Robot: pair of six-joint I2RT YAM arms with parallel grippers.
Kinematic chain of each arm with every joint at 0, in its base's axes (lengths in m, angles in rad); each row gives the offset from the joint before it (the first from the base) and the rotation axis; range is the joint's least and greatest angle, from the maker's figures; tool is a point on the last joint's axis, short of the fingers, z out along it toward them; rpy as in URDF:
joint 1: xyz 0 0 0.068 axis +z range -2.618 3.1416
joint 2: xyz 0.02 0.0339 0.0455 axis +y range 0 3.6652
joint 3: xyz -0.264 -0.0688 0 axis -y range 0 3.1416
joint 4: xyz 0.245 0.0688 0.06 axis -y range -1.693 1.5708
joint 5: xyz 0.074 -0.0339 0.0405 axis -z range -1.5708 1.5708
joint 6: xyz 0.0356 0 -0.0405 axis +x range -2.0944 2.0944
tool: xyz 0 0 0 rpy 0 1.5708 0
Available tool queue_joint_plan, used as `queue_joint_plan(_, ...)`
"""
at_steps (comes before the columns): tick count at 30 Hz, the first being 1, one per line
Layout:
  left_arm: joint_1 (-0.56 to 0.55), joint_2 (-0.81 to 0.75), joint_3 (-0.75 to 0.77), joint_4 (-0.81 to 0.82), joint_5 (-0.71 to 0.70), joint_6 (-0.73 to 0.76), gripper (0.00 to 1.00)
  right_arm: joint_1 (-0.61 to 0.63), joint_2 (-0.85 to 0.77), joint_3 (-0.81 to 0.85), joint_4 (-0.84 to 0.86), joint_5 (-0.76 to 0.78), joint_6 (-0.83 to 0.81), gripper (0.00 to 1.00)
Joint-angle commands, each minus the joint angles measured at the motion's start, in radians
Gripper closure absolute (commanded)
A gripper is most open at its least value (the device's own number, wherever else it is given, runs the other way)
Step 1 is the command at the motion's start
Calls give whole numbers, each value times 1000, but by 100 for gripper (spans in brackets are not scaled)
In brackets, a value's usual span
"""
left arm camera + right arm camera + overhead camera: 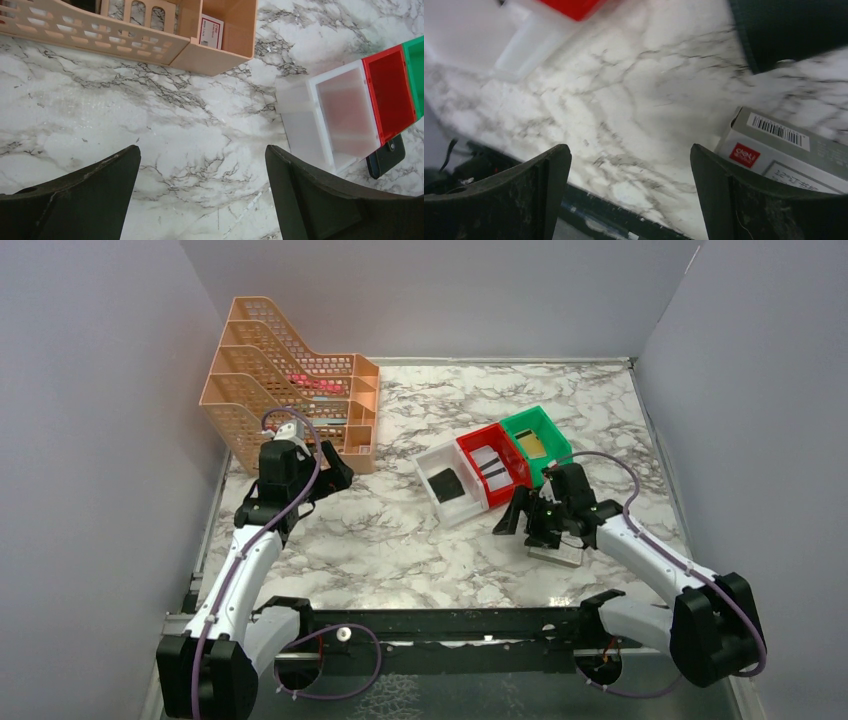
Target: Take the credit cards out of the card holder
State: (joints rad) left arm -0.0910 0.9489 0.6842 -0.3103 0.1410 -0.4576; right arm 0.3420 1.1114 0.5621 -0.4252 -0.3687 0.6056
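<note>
Arms stretch forward, left arm [243, 558] beside the orange rack [262, 360], right arm [650, 554] above the white box [557, 555], jaws wide, empty.

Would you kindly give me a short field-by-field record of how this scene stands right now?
left hand: open, empty, over the bare marble table near the peach rack
right hand: open, empty, low over the table beside the white box with a red mark
card holder: dark flat case on the table at the red bin's end, only partly in view
credit cards: one tan-gold card lies in the green bin
task status: neither hand touches the holder
</note>
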Motion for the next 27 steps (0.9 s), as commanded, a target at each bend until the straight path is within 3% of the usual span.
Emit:
queue_joint_plan(1,5,6,7,-35,-6,28,1,-1,-18,-7,-96,401,130,4)
queue_joint_plan(7,5,10,6,-45,-7,30,1,-25,-46,36,-84,732,159,1)
queue_joint_plan(12,4,5,5,-51,1,33,1,-41,7,159,-209,619,122,1)
queue_joint_plan(16,4,-9,2,-50,-9,25,1,-41,-62,203,-373,517,182,0)
queue_joint_plan(19,5,-7,6,-50,-8,23,1,-41,-169,169,-450,507,240,0)
queue_joint_plan(21,4,-8,6,-49,-1,24,1,-41,-213,126,-527,543,367,0)
queue_joint_plan(24,5,-11,7,-48,0,25,1,-41,-200,100,-644,612,542,0)
queue_joint_plan(27,5,-12,8,-48,1,27,1,-41,-138,63,-617,634,596,0)
